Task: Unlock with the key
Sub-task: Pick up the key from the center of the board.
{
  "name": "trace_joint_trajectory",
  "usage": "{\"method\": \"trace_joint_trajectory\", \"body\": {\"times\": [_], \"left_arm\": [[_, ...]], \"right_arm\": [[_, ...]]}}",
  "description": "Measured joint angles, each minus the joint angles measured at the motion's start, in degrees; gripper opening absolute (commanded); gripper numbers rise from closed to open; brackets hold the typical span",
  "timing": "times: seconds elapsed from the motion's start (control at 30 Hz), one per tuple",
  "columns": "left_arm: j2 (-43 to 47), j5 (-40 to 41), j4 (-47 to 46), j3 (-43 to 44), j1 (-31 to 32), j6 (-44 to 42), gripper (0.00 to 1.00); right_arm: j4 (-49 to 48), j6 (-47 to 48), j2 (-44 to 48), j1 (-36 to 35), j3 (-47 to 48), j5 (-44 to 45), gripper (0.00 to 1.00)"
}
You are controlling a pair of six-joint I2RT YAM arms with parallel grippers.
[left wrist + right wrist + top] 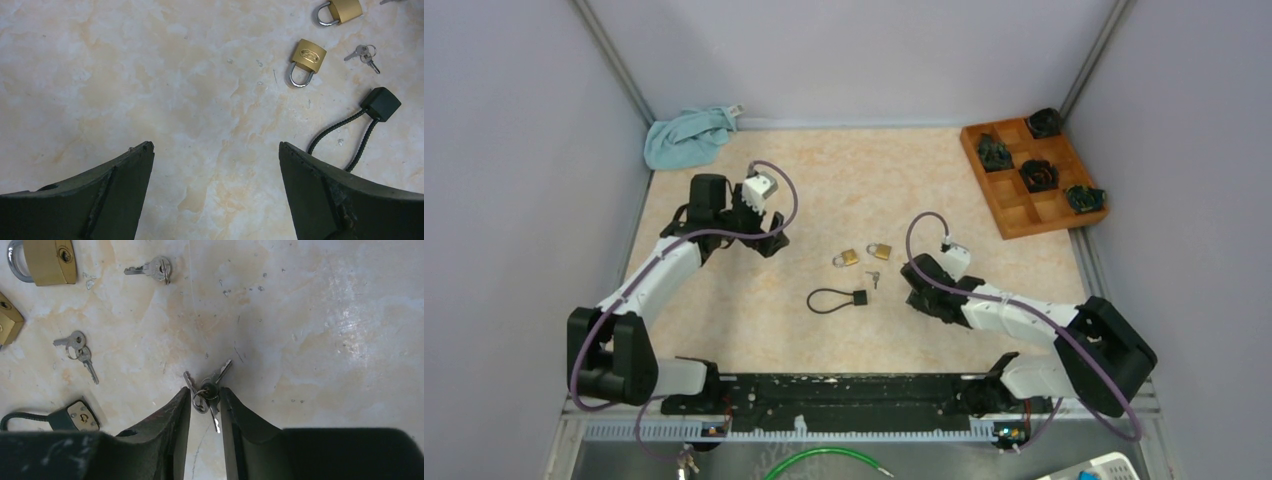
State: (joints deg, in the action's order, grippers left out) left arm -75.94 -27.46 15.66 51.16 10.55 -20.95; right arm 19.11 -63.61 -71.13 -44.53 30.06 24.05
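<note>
Camera up top shows the left gripper (pixel 764 232) hanging over the table (pixel 724 330), well apart from a brass padlock (pixel 848 258), a second brass padlock (pixel 879 250) and a black cable lock (pixel 834 298) lying mid-table, with the right gripper (pixel 914 285) down low just right of them. Left wrist cam: its fingers (pixel 115 195) are spread wide, with bare table between them. Right wrist cam: those fingers (pixel 172 425) sit close on either side of a key bunch (pixel 207 390) lying on the table, with a loose key pair (pixel 80 352) lying nearer the cable lock, and honestly I can't tell if they're actually pinching the bunch.
</note>
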Motion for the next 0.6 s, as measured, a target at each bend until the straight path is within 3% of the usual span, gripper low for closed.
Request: {"method": "trace_joint_trajectory", "body": {"times": [0.23, 0.6], "left_arm": [[0.0, 0.3, 1.5, 0.0, 0.7, -1.2, 0.99], [0.0, 0.0, 5.0, 1.2, 2.0, -1.7, 0.99]], "right_arm": [[-0.3, -0.7, -2.1, 0.0, 0.9, 0.6, 0.0], [-4.0, 9.5, -4.2, 0.0, 3.5, 1.2, 0.0]]}}
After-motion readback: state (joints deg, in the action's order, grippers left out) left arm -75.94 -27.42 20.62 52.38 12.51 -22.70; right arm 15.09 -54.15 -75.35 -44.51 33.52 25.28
